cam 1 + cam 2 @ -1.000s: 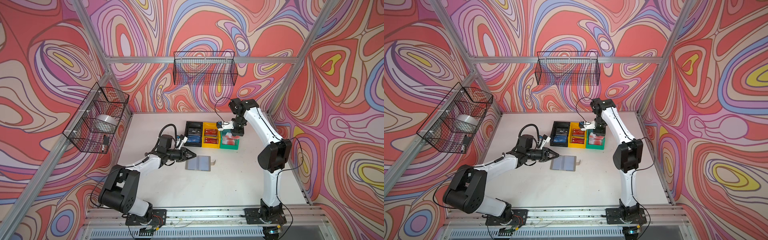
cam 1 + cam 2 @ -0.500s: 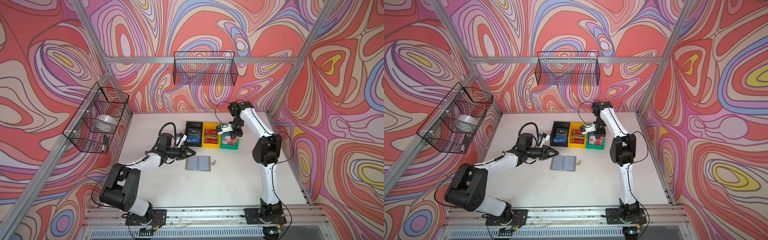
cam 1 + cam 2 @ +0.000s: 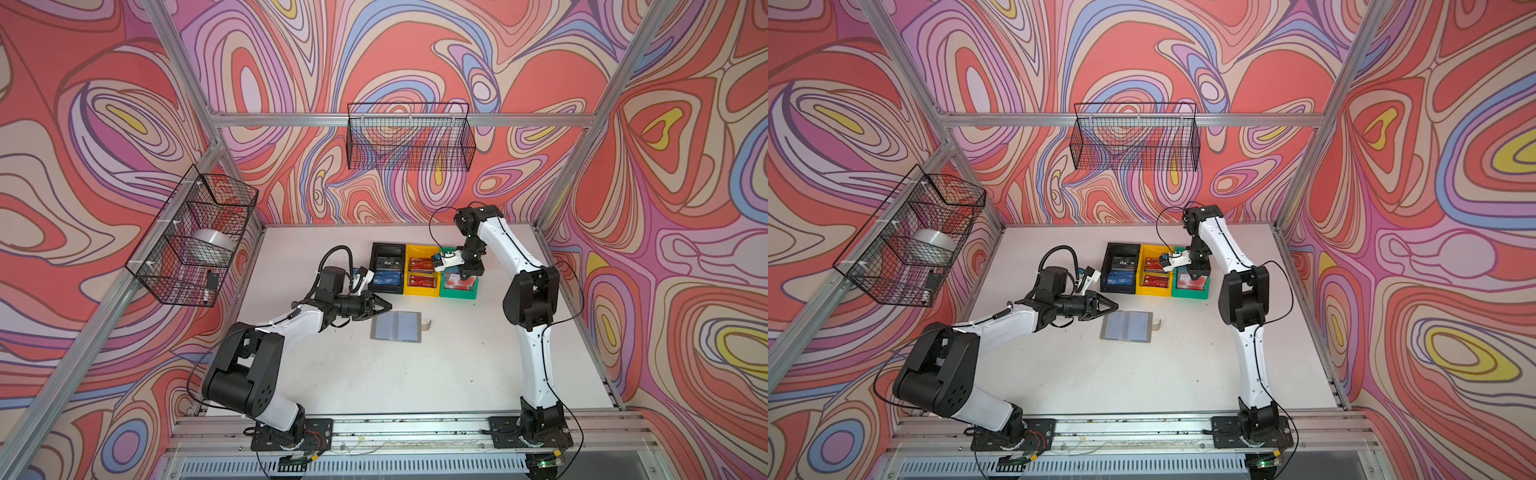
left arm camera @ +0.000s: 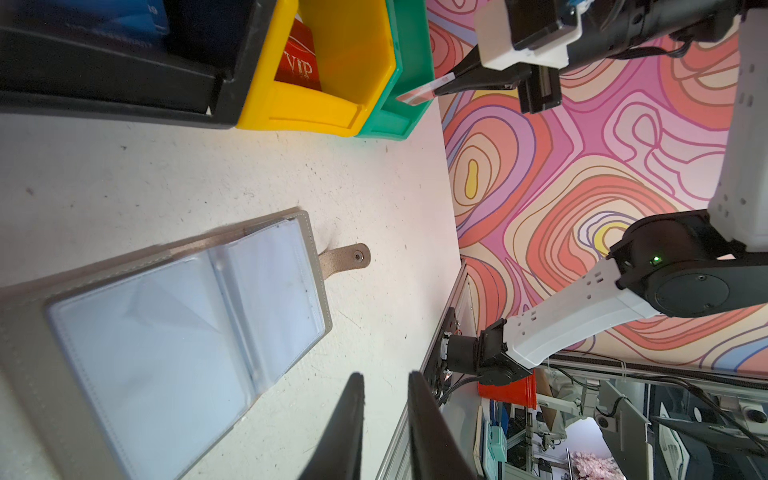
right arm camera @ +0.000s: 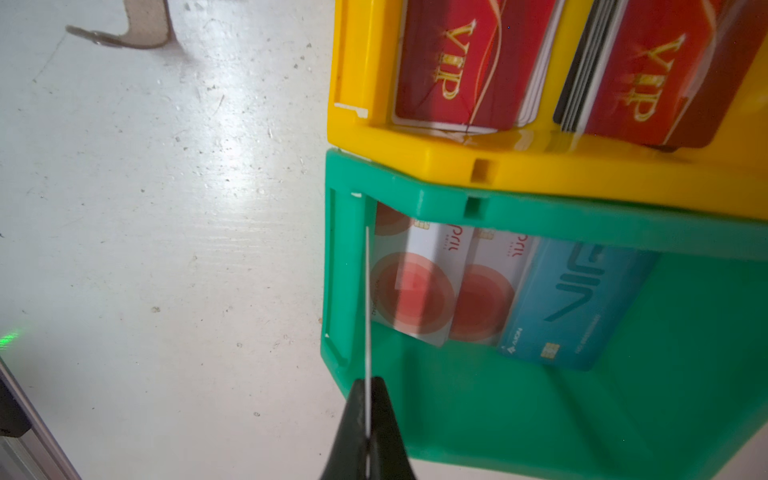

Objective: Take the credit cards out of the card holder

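Card, thin, edge-on, pinched in right jaws above green plastic bin; left jaws narrowly apart, empty.

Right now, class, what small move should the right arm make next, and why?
Probably open the right gripper and drop its card into the green bin. The fingers pinch the card edge-on just inside the bin's wall, above other cards, and the sleeves showing in the holder look empty.
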`<state>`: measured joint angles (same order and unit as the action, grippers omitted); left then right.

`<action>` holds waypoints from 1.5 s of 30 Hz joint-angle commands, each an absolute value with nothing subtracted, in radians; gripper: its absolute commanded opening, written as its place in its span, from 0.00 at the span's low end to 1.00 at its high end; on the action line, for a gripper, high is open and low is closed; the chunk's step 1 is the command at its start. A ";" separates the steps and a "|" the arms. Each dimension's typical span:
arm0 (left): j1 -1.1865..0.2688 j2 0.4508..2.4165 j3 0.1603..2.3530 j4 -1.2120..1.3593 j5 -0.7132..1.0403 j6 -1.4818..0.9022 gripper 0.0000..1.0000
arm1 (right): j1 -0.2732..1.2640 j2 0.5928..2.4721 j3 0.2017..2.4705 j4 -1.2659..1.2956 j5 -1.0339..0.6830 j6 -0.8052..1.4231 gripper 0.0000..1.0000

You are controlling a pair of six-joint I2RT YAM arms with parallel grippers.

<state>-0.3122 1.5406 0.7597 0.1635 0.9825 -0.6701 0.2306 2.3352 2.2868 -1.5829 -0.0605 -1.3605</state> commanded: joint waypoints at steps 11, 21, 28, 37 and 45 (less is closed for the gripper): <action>-0.299 1.547 0.766 0.172 0.973 -0.664 0.23 | 0.234 2.391 2.307 -1.578 -0.081 -1.369 0.00; -0.291 1.560 0.767 0.176 0.976 -0.663 0.23 | 0.235 2.418 2.321 -1.564 -0.066 -1.369 0.00; -0.288 1.573 0.772 0.180 0.980 -0.663 0.23 | 0.240 2.426 2.320 -1.551 -0.063 -1.373 0.00; -0.285 1.583 0.769 0.186 0.988 -0.662 0.23 | 0.239 2.416 2.302 -1.534 -0.053 -1.366 0.04; -0.280 1.581 0.758 0.189 0.989 -0.660 0.23 | 0.239 2.406 2.292 -1.523 -0.049 -1.359 0.10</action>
<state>-0.2909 1.5742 0.7597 0.1734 0.9794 -0.6693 0.2352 2.4107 2.2990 -1.5269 -0.0498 -1.3594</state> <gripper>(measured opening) 0.226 0.102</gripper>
